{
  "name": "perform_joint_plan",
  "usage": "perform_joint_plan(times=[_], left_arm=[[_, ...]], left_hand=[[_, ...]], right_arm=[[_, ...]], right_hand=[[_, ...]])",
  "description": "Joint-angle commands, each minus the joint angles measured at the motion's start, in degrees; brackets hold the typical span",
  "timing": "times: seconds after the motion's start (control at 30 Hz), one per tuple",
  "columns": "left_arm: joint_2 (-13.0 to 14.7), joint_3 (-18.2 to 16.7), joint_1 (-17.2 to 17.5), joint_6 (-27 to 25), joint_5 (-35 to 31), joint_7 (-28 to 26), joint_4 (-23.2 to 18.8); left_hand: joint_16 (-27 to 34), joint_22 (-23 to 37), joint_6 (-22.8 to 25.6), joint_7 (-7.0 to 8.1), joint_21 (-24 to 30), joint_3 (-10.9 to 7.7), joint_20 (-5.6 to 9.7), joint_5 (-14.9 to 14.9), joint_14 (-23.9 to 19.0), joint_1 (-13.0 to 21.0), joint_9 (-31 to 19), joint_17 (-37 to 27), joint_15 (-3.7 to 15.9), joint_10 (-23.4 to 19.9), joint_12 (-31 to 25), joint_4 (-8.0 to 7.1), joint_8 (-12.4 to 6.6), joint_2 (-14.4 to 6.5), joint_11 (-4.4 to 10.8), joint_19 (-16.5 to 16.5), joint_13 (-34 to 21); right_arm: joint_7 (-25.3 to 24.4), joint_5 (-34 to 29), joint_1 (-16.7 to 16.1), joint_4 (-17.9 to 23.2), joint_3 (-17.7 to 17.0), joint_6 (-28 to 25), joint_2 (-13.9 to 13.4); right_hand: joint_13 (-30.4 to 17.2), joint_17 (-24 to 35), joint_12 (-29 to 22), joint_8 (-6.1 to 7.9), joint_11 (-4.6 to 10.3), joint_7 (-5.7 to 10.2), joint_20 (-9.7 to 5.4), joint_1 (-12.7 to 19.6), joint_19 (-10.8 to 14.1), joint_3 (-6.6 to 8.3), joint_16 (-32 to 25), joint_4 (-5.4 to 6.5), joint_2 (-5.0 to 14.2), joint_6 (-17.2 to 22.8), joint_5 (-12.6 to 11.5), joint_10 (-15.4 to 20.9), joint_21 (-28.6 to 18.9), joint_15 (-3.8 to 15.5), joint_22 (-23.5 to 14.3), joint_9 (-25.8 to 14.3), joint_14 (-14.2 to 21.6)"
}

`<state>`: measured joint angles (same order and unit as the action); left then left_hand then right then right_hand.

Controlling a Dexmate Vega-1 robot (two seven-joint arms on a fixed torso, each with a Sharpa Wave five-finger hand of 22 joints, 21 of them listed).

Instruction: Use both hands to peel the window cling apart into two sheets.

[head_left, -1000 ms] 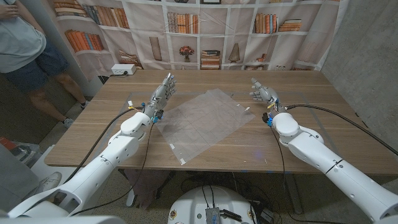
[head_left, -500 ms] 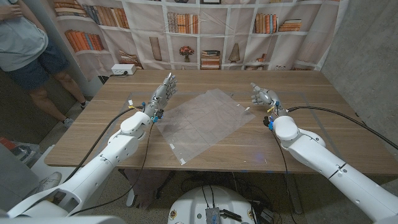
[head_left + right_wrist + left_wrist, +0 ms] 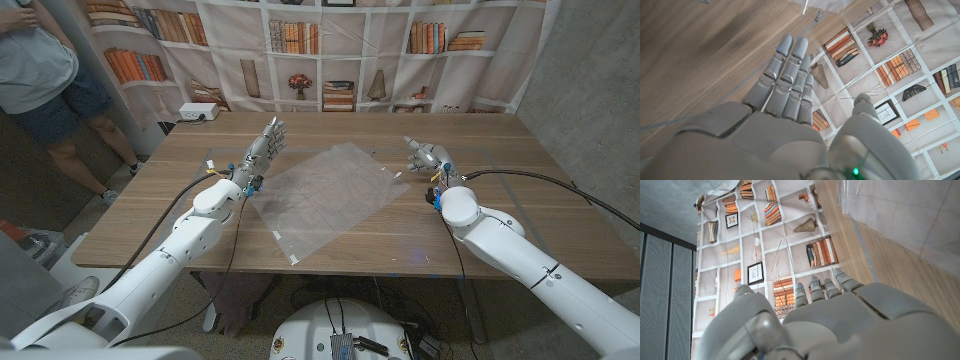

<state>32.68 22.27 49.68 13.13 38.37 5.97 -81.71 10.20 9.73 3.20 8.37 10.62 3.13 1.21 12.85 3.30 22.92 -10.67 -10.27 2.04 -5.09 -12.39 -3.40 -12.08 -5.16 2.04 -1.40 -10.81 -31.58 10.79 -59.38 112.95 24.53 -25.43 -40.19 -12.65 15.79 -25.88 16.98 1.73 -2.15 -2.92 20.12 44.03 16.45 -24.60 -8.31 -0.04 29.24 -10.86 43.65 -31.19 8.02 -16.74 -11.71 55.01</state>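
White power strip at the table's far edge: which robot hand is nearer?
Left. The left robot hand is on the same side of the table as the power strip; the right robot hand sits across the window cling.

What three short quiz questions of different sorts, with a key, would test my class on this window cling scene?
1. True or false: the left hand grips the window cling.
2. Which hand is nearer the cling's corner tab: A) left B) right?
3. Fill in: the cling lies ____ on the table.

Key: 1 false, both hands hold nothing, fingers apart; 2 B; 3 flat.
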Motion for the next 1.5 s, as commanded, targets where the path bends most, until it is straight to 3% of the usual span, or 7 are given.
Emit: perform_joint_plan(times=[0.03, 0.33, 0.77, 1.0, 1.2, 1.43, 1.5], left_arm=[[0.2, 0.2, -0.5, -0.3, 0.3, 1.0, 0.4], [-0.3, 0.3, -1.1, 0.1, 0.3, 1.3, 1.6], [-1.0, 0.7, -1.7, 0.2, 0.2, 1.7, 2.9], [-1.2, 0.8, -2.0, -0.1, 0.4, 1.7, 3.1], [-1.5, 0.8, -2.0, 0.2, 0.3, 1.7, 3.5], [-1.6, 0.8, -1.8, 0.3, 0.6, 1.9, 3.6], [-1.5, 0.9, -1.8, 0.0, 0.5, 1.8, 3.3]], left_hand=[[0.4, 0.3, 0.5, -0.09, 0.4, 0.42, 0.11, -0.3, 0.4, 0.1, -0.2, -0.1, 0.41, -0.3, -0.3, 0.23, -0.37, -0.2, 0.11, 0.3, -0.1], [0.4, 0.3, 0.6, -0.12, 0.4, 0.38, 0.06, -0.4, 0.4, 0.2, -0.2, -0.1, 0.41, -0.4, -0.3, 0.23, -0.28, -0.4, 0.05, 0.4, -0.1], [0.4, 0.3, 1.0, 0.02, 0.4, 0.36, 0.03, -0.5, 0.5, 0.4, -0.2, -0.1, 0.4, -0.8, -0.3, 0.24, -0.24, -0.6, 0.04, 0.5, -0.1], [0.4, 0.3, 1.1, 0.05, 0.4, 0.37, 0.04, -0.5, 0.5, 0.4, -0.2, -0.1, 0.43, -0.8, -0.3, 0.25, -0.2, -0.7, 0.14, 0.6, -0.1], [0.4, 0.3, 1.1, 0.0, 0.4, 0.4, 0.07, -0.6, 0.5, 0.5, -0.2, -0.1, 0.36, -0.9, -0.3, 0.25, -0.11, -0.7, 0.02, 0.6, -0.1], [0.4, 0.3, 1.1, 0.05, 0.4, 0.42, 0.06, -0.6, 0.4, 0.5, -0.2, -0.1, 0.39, -1.0, -0.3, 0.26, -0.06, -0.7, 0.0, 0.6, -0.1], [0.4, 0.3, 1.2, -0.04, 0.4, 0.42, 0.05, -0.6, 0.5, 0.5, -0.2, -0.1, 0.34, -1.0, -0.2, 0.26, -0.07, -0.7, -0.06, 0.6, -0.1]], right_arm=[[-2.9, -2.2, 0.5, 2.3, 1.1, -7.6, 0.9], [-3.8, -5.2, 2.1, 3.5, 3.7, -14.3, 0.6], [-3.9, -8.3, 4.5, 3.9, 6.6, -21.1, 1.4], [-3.0, -7.0, 4.6, 3.5, 5.9, -21.5, 2.1], [-2.4, -7.5, 5.3, 3.6, 6.9, -23.0, 1.7], [-1.5, -8.1, 6.7, 3.6, 8.5, -25.1, 1.5], [-0.9, -8.1, 7.3, 3.5, 8.9, -25.8, 1.4]], right_hand=[[0.2, 1.0, -0.5, 0.66, 0.06, 0.09, 0.77, 1.1, -1.4, 0.33, -0.4, -0.2, -0.13, 2.3, 0.0, 2.1, -0.5, 4.74, -0.7, 0.1, 0.4], [0.5, 2.2, -0.6, 1.01, 0.1, -0.21, 0.93, 1.8, -1.8, 0.18, -1.1, -0.43, -0.51, 4.1, 0.1, 4.1, -1.1, 4.77, -1.3, 0.2, 0.5], [1.1, 10.4, -0.1, 1.38, 0.63, -0.5, 1.02, 5.4, -2.7, -0.87, -9.1, -0.69, -0.99, 9.3, 0.2, 10.2, -4.1, 4.62, -4.3, 0.4, 3.7], [1.3, 16.8, 1.1, 1.09, 1.11, 0.05, 0.65, 7.7, -2.1, -1.44, -15.2, -0.7, -1.44, 11.8, 0.1, 12.4, -7.3, 4.71, -7.5, 0.2, 6.3], [1.3, 18.6, 1.5, 1.11, 1.45, 0.19, 0.48, 8.3, -2.1, -1.53, -16.5, -0.65, -1.6, 12.9, 0.1, 12.9, -8.3, 4.81, -8.6, 0.2, 6.1], [1.2, 29.6, 3.5, -0.16, 1.83, 0.66, -2.62, 9.6, 2.8, -2.48, -26.0, 0.3, -2.01, 15.7, 0.2, 16.8, -17.2, 4.67, -17.0, -0.2, 10.0], [1.1, 30.2, 3.6, -0.17, 2.27, 0.64, -3.09, 9.6, 3.8, -2.53, -26.5, 0.36, -1.97, 16.3, 0.2, 17.5, -18.4, 4.67, -18.0, -0.2, 10.2]])
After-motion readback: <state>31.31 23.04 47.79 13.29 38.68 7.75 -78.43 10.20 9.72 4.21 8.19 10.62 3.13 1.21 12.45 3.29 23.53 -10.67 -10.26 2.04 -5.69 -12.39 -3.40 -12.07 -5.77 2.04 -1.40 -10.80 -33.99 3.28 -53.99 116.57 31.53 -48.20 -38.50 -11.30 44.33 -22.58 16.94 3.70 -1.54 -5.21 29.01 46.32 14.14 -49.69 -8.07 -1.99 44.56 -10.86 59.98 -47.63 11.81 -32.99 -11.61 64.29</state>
